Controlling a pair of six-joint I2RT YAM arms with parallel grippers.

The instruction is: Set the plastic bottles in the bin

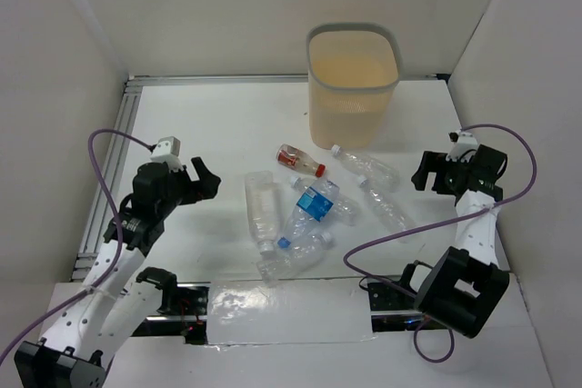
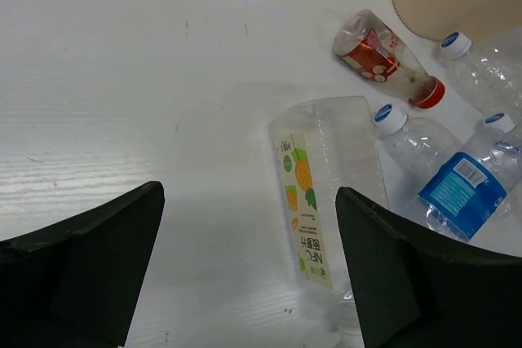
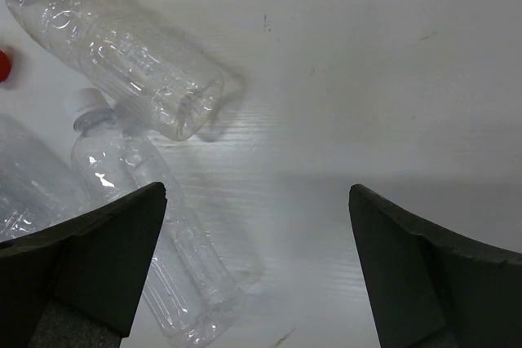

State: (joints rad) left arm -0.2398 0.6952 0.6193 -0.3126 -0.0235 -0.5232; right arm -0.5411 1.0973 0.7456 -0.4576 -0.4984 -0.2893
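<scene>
Table (image 1: 200, 115): white, walled.
Bottles (image 1: 314, 203): heaped before bin (image 1: 353, 111), none in.
Left gripper (image 1: 205, 176), right gripper (image 1: 421, 173): spread, empty.
Risk: round, overlapping bottles may squirt from pinch.

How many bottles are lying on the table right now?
7: red-labelled bottle and two clear bottles nearest the bin; squarish bottle, blue-labelled bottle and two overlapping ones in the middle. Others may be hidden.

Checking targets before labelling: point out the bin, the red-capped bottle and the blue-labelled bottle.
bin (image 1: 353, 115), top view, on its meshed front wall.
red-capped bottle (image 2: 373, 55), left wrist view, on its red label.
blue-labelled bottle (image 2: 463, 193), left wrist view, on the blue label.
</scene>
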